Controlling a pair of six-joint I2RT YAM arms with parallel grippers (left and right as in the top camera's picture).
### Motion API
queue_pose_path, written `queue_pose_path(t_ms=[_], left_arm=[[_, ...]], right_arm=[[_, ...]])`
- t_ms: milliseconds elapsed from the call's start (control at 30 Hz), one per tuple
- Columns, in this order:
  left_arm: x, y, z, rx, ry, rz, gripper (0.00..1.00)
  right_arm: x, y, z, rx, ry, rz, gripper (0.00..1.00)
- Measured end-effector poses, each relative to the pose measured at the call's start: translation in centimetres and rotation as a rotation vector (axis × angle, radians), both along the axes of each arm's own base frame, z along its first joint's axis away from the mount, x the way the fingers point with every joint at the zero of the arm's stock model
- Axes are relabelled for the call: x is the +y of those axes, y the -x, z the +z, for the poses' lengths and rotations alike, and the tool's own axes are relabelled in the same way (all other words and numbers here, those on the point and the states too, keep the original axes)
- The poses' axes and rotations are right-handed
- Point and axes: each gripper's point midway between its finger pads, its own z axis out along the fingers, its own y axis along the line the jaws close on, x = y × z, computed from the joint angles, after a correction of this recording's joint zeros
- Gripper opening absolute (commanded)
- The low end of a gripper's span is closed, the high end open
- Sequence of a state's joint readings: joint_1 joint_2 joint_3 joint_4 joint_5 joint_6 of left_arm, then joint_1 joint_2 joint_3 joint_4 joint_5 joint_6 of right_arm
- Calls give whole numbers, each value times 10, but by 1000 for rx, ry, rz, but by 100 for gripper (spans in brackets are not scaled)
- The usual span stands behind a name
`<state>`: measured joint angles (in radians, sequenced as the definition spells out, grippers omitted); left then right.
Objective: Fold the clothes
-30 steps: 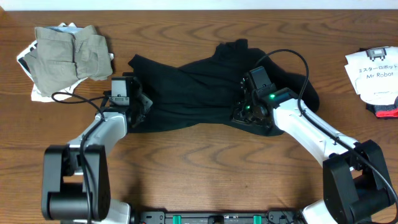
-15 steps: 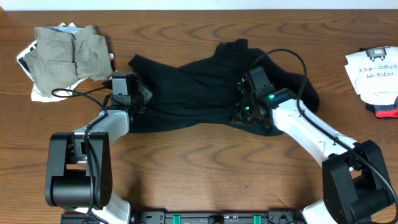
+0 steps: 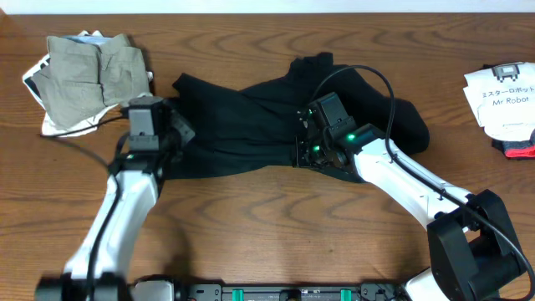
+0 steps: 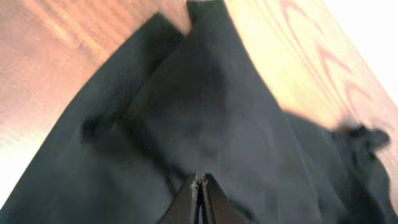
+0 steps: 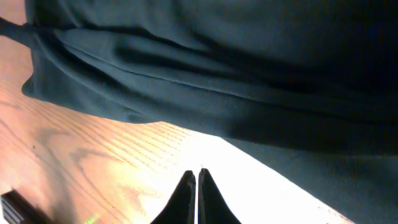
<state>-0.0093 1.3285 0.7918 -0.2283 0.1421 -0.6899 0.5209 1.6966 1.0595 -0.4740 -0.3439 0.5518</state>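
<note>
The black shirt (image 3: 251, 117) lies crumpled and spread across the middle of the wooden table (image 3: 267, 226). My left gripper (image 3: 177, 134) is at the shirt's left edge. In the left wrist view its jaws (image 4: 200, 180) are shut, with creases of the black fabric (image 4: 217, 112) running into the tips. My right gripper (image 3: 303, 152) is at the shirt's lower edge. In the right wrist view its jaws (image 5: 198, 171) are shut over bare wood, just short of the shirt's hem (image 5: 249, 62).
A folded khaki-grey garment (image 3: 92, 71) lies on a white printed one (image 3: 38, 79) at the back left. A white printed item (image 3: 501, 96) and a red and black thing (image 3: 520, 146) sit at the right edge.
My left arm has swung left and its gripper has moved up and left along the shirt's edge. My right gripper has moved left along the shirt's lower edge.
</note>
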Motion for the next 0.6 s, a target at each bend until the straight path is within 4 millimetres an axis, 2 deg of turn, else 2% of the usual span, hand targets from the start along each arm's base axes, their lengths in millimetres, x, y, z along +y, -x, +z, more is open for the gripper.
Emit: queue_pose_path(t_ms=[100,200,300,467,600], left_arm=[[-11,21,0,60,39,-44,6],[-27,41,-15,164,76,-98,6],[-44,53,-28,236,97,-148,6],[-67,57,-46,302,127,-185,6],[-78,51,-64,338,162,-167,6]], right_arm=[[-2,-2,-1,0,9,-20,2],[-1,-7,-5,-2,5,-46,1],[0,-10,-17,21,12,-66,1],[1,-10,-41,72,29,-84,1],[1,-10,-44,80,27,-90,2]])
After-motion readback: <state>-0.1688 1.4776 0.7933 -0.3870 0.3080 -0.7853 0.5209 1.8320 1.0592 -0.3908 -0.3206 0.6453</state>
